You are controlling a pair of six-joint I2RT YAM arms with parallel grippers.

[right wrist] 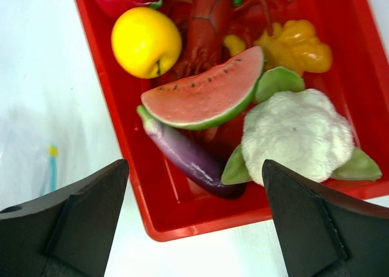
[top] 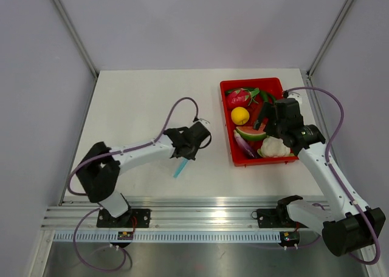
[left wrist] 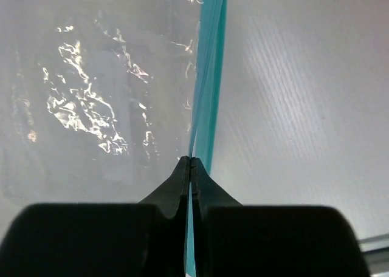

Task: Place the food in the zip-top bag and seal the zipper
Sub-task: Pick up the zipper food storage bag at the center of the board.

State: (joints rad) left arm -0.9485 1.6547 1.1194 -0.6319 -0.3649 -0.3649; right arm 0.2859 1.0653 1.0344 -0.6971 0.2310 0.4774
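**Thin, slippery bag pinched at its zipper; food waits in the tray**

The zip-top bag (left wrist: pixel 91 107) looks feather-light, limp and slick. It is a clear, crinkled film that would likely fold or slide rather than hold its shape. The firmest place to grip is the zipper (left wrist: pixel 209 76), a narrow light-blue strip along the mouth edge. The left hand (left wrist: pixel 191 167) is clenched on that strip, fingertips meeting with the blue edge between them.

The bag lies on the worktop left of centre, toward the near edge. Seen from above, little but the blue strip gives it away.

The food sits well apart in a red tray (right wrist: pixel 182 231) by the right edge:

- a smooth round yellow fruit (right wrist: pixel 146 41), which is likely to roll
- a watermelon wedge (right wrist: pixel 203 95)
- a slim purple eggplant (right wrist: pixel 185 158)

All three look like rigid, glossy toys, best taken across their narrow width. A cauliflower (right wrist: pixel 295 137) crowds them.

The right hand (right wrist: pixel 194 167) hangs above the tray, released and spread wide, holding nothing.
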